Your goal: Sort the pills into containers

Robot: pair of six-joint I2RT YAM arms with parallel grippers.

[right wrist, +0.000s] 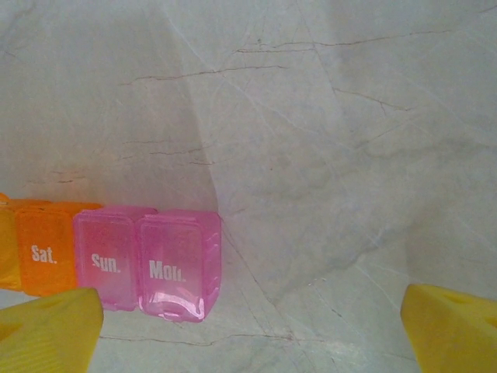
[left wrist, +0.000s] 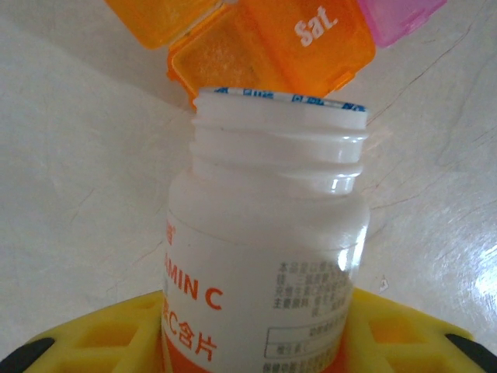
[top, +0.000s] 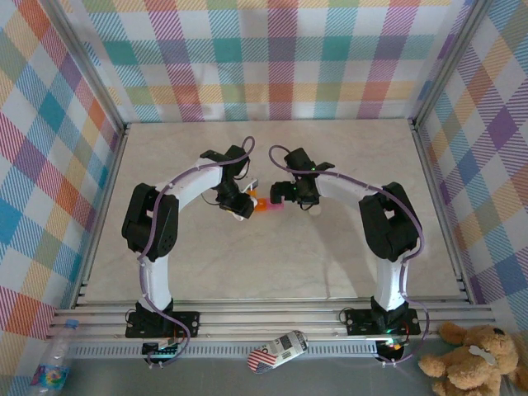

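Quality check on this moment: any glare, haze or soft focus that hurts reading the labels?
Left wrist: sharp, small glare streak on the bottle, its print readable. Right wrist: hazy and washed out, yet Sat., Sun. and Mon. on the pill box are legible. Top external: even light, soft shadows on the table, pill box too small to read.

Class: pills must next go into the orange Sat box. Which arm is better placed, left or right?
Left, probably. The left pincer holds the uncapped bottle, mouth right beside the orange Sat box. The right pincer is open, holding nothing.
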